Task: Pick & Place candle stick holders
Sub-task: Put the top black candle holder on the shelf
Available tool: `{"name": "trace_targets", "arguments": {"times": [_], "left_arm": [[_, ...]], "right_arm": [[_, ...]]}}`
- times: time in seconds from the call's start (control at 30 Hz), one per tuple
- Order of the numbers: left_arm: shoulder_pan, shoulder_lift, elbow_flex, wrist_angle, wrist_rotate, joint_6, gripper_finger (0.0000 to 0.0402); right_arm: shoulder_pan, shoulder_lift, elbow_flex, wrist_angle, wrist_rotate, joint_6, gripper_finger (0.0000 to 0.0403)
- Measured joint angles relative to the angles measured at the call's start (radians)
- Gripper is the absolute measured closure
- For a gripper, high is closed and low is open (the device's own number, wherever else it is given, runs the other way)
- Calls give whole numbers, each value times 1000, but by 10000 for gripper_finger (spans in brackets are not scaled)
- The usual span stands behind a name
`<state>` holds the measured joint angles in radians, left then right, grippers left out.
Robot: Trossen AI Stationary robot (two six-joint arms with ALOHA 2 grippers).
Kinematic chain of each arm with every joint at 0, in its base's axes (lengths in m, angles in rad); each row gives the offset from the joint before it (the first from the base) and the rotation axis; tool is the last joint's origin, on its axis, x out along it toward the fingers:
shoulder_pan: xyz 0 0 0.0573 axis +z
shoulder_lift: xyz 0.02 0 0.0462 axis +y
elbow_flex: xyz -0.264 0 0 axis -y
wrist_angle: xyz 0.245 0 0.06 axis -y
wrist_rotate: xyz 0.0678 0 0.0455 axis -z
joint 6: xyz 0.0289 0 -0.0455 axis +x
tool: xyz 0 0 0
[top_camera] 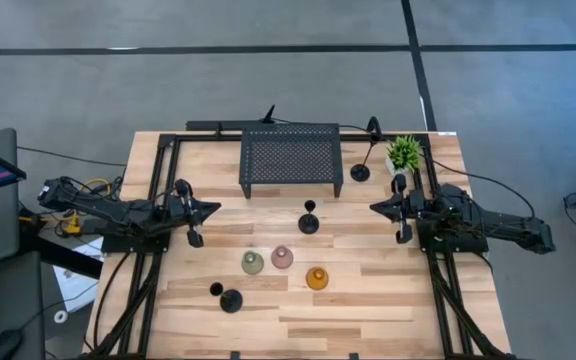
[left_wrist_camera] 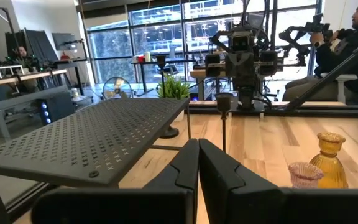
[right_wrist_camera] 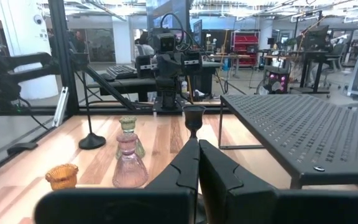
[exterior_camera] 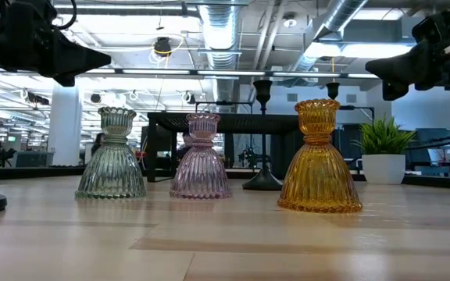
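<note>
Three squat glass holders stand on their bases mid-table: green point(top_camera: 253, 263), pink point(top_camera: 282, 258) and amber point(top_camera: 316, 278). One black stemmed holder point(top_camera: 309, 220) stands behind them, another point(top_camera: 360, 172) beside the plant at the far right, and a third point(top_camera: 230, 300) near the left front. My left gripper point(top_camera: 213, 208) hovers shut at the table's left, pointing level toward the right; its fingers point(left_wrist_camera: 199, 165) hold nothing. My right gripper point(top_camera: 373, 207) hovers shut at the right, pointing toward the left, also holding nothing point(right_wrist_camera: 199, 165). Both hang above the table in the low view.
A black perforated rack point(top_camera: 291, 160) stands at the far middle, with a small green potted plant point(top_camera: 403, 153) to its right. Dark frame rails point(top_camera: 153, 200) run along both table sides. Bare wood lies at the near right.
</note>
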<state>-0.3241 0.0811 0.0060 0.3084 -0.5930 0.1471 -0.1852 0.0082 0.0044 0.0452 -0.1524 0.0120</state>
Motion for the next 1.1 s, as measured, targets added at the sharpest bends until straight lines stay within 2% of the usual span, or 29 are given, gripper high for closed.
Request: {"name": "trace_targets", "arguments": {"times": [0.17,0.3,0.4,0.63,0.8,1.0,1.1], "left_arm": [[0,0,0,0,2,-2,390],[0,0,0,0,2,-2,390],[0,0,0,0,2,-2,390],[0,0,0,0,2,-2,390],[0,0,0,0,2,-2,390],[0,0,0,0,2,-2,390],[0,0,0,0,2,-2,390]], "right_arm": [[1,0,0,0,13,157,403],[22,0,0,-17,94,222,403],[61,0,0,-22,204,221,403],[203,6,13,-10,388,185,403],[294,36,51,-1,419,121,403],[345,47,105,1,417,58,403],[356,47,126,0,461,29,403]]}}
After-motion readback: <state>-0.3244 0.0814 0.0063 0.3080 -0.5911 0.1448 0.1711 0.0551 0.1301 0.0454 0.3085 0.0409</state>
